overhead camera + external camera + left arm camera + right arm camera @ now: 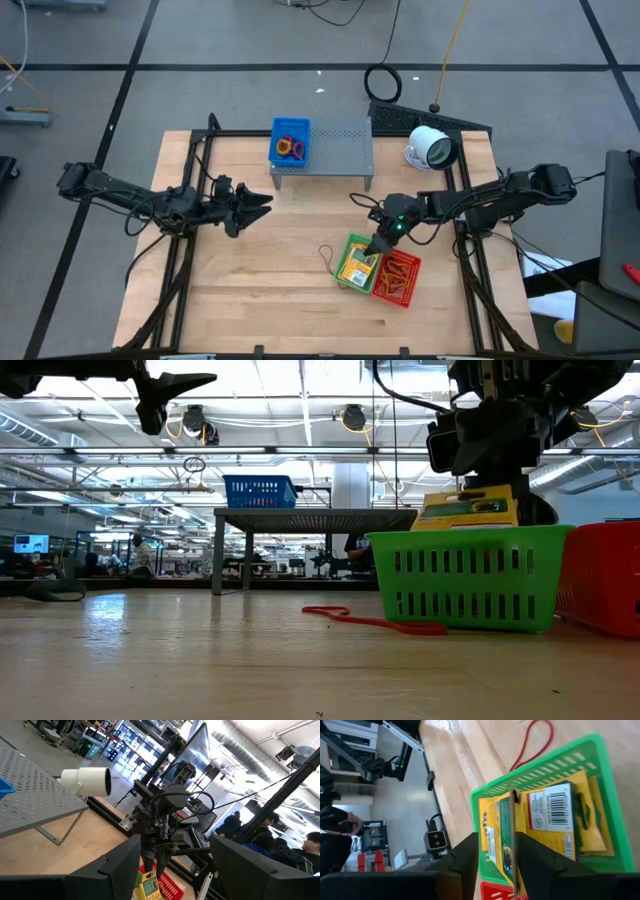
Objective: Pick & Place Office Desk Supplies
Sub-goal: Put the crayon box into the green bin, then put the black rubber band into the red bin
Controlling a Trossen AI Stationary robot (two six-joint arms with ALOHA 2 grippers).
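- Table [260,270]: a grey shelf [335,150] stands at its far edge.
- Green basket [353,262], beside a red basket [398,278], holds yellow packets [555,817].
- Right end effector [381,243], part open, straddles one upright packet [508,837] over the green basket.
- Left end effector [262,203] hangs part open and empty, well apart.

Bare wooden tabletop [260,270] lies open left of the green slotted plastic basket [354,262], save a thin red rubber band [326,257] touching it; the red plastic basket [398,277] blocks its right, the grey perforated metal shelf [335,148] stands behind.
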